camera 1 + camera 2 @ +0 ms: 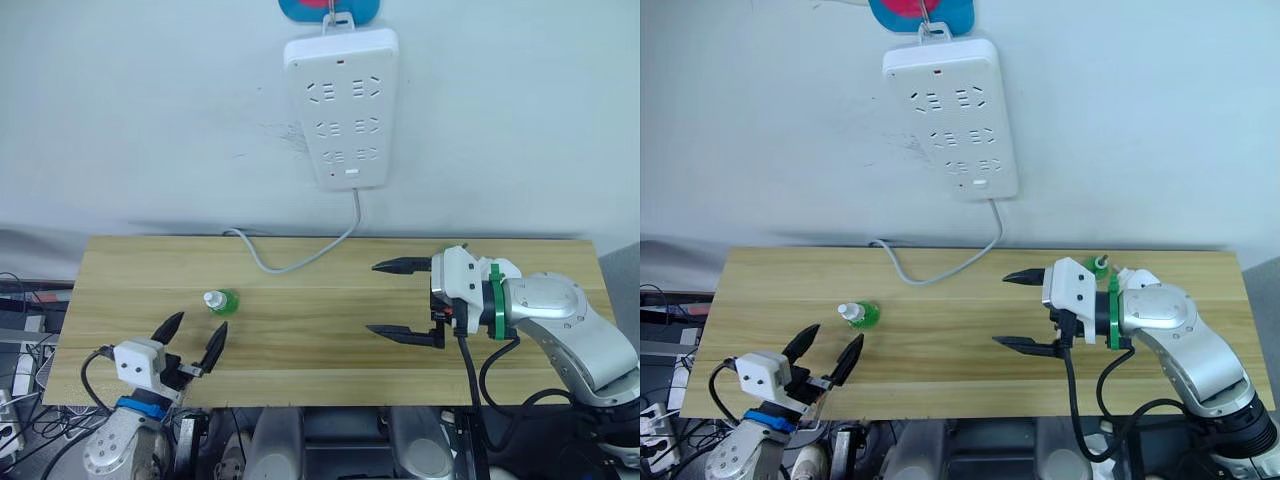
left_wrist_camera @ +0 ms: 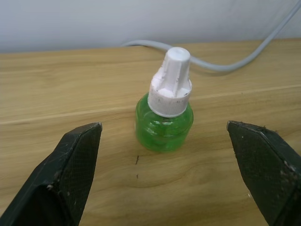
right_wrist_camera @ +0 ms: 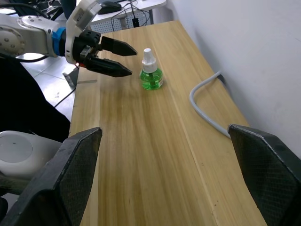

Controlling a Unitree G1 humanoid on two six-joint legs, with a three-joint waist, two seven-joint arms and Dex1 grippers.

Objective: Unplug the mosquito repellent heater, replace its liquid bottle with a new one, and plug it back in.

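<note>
The new one [image 1: 220, 301], a small green bottle with a white cap, stands upright on the left part of the wooden table [image 1: 300, 340]. My left gripper [image 1: 200, 325] is open just in front of it, and the bottle [image 2: 164, 122] sits a short way beyond the fingertips without touching them. My right gripper [image 1: 375, 298] hovers open and empty over the right part of the table. A small green thing [image 1: 1099, 264] peeks out behind the right gripper; I cannot tell what it is. The mosquito repellent heater is out of view.
A white multi-socket power strip [image 1: 341, 108] hangs on the wall above the table with nothing plugged into it. Its grey cable [image 1: 290, 262] loops down onto the table's back edge. Bare wood lies between the two grippers.
</note>
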